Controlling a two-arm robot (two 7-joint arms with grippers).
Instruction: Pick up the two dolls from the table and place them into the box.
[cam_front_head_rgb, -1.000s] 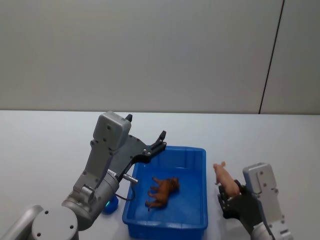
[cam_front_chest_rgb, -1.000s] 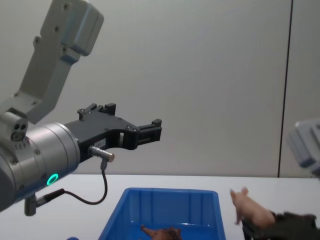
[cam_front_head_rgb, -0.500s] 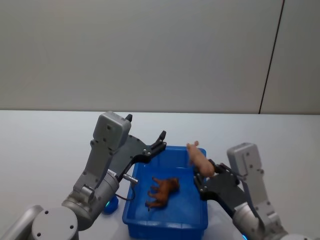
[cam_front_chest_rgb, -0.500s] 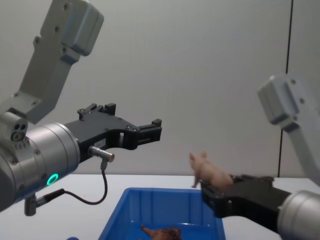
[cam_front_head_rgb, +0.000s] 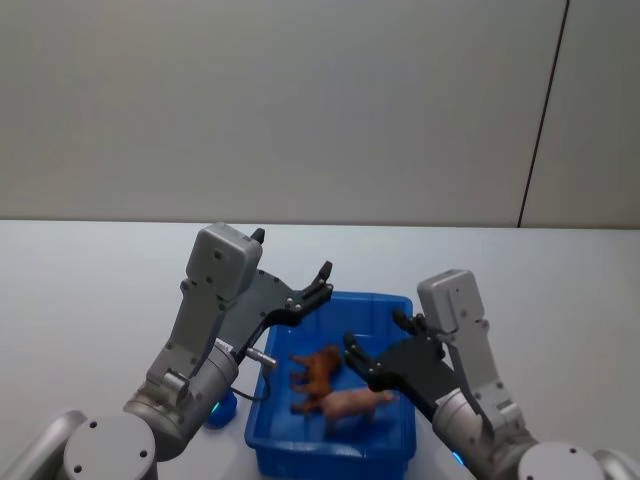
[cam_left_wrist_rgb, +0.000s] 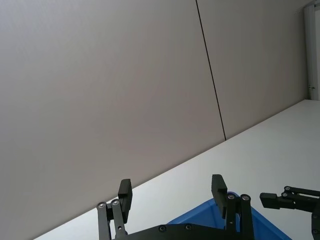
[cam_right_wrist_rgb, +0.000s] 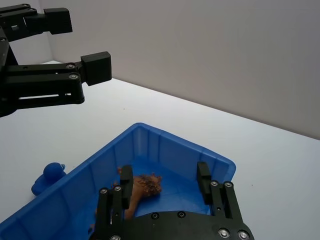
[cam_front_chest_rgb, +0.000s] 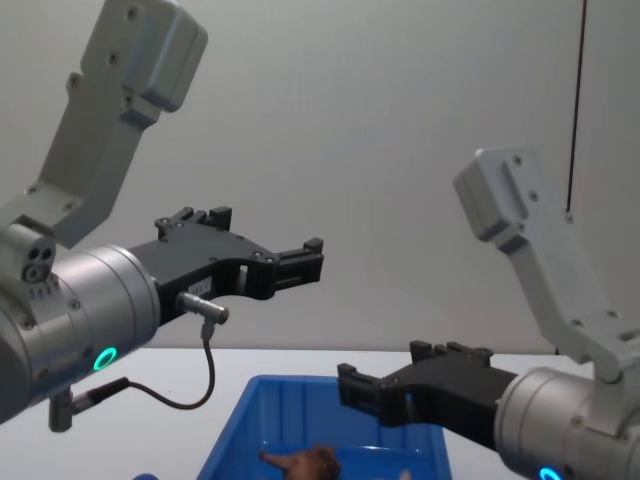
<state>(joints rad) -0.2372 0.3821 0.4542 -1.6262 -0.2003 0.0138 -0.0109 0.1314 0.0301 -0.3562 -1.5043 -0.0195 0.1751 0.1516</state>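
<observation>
Landmark: the bright blue rectangular plastic bin (cam_front_head_rgb: 330, 458) with ribbed sloping walls, standing on the pale bench (cam_front_head_rgb: 100, 290).

Obs. 1: the shaggy reddish-brown toy animal (cam_front_head_rgb: 315, 368) lies on the bin floor, about mid-bin. The pale pink toy animal (cam_front_head_rgb: 355, 403) lies on the same floor, just beside it toward the bin's near wall. Its long axis runs roughly across the bin's width. The two figures are close, and whether they touch cannot be told.

Obs. 2: the right pincer (cam_right_wrist_rgb: 164, 172) hangs over the bin's right half with fingers spread wide and nothing between them. The pink figure lies below and apart from it (the right arm is clearly the nearer one).

Obs. 3: the left pincer (cam_left_wrist_rgb: 171, 185) is also spread and empty, raised above the bin's far-left corner and pointing outward past it.

Judgement: both figures sit inside the bin walls, so placement looks done. The coming move turns on clearance, with the right pincer going straight up from the bin and not sideways across the rim.
</observation>
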